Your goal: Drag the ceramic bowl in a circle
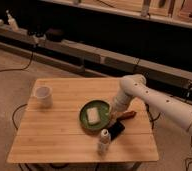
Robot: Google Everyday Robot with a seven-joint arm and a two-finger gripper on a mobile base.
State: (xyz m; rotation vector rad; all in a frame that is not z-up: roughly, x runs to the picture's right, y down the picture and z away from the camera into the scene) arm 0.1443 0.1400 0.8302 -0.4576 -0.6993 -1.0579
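Here one white arm [159, 100] reaches in from the right over one wooden table [59, 137], and its gripper [112, 115] hangs low at the right rim of the ceramic bowl [84, 120]. Whether it has hold of that rim or merely touches it, I cannot tell. The single green bowl sits just to the gripper's left, near the table's middle, with one pale block [92, 115] lying inside it. One white mug [43, 96] stands well apart from the gripper, far to its left near the table's back left corner. One small white bottle [104, 141] stands upright near the gripper, toward the front edge. Between bottle and gripper lies one dark object [116, 130], and just to the gripper's right one brownish object [127, 115]; neither can be made out.
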